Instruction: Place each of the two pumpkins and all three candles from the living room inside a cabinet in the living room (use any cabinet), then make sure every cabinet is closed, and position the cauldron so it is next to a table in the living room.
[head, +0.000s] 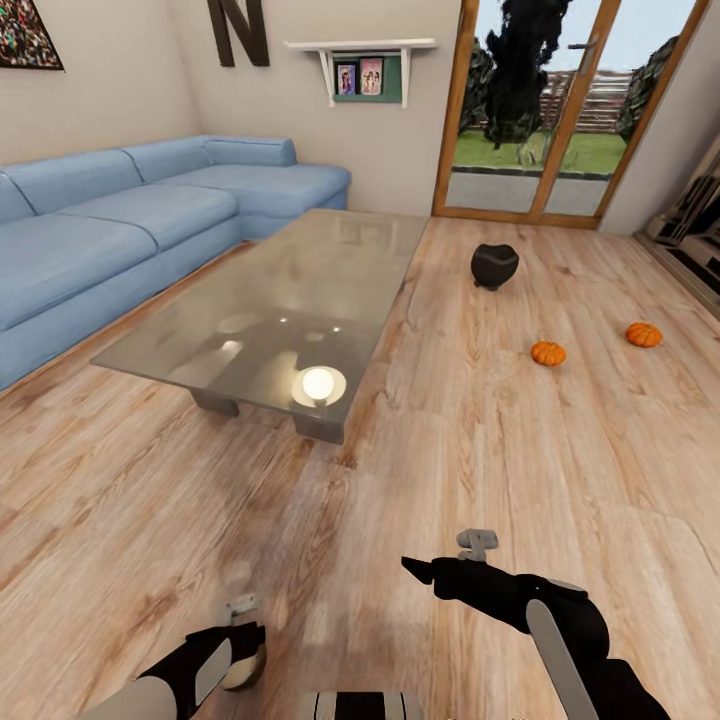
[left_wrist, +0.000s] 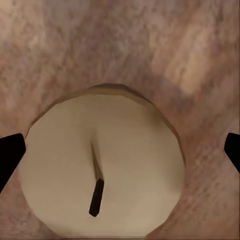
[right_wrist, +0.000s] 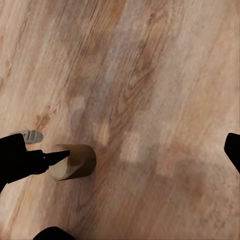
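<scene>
A stubby pale candle (left_wrist: 105, 165) with a dark wick stands on the wood floor. My left gripper (left_wrist: 120, 150) is open right over it, one fingertip (left_wrist: 11, 155) at each side. The head view shows that candle (head: 246, 668) under the left gripper (head: 243, 640) at the bottom left. My right gripper (head: 445, 558) hangs open above bare floor, and its wrist view catches the candle (right_wrist: 72, 161) off to one side. Two orange pumpkins (head: 548, 353) (head: 644, 334) lie on the floor at the right. The black cauldron (head: 494, 265) sits beyond them, near the grey table (head: 290, 290).
A blue corner sofa (head: 130, 220) runs along the left behind the table. Glass doors (head: 530, 110) with a wooden frame close off the far wall. Dark low furniture (head: 695, 215) shows at the right edge. Open wood floor (head: 480, 450) lies between me and the pumpkins.
</scene>
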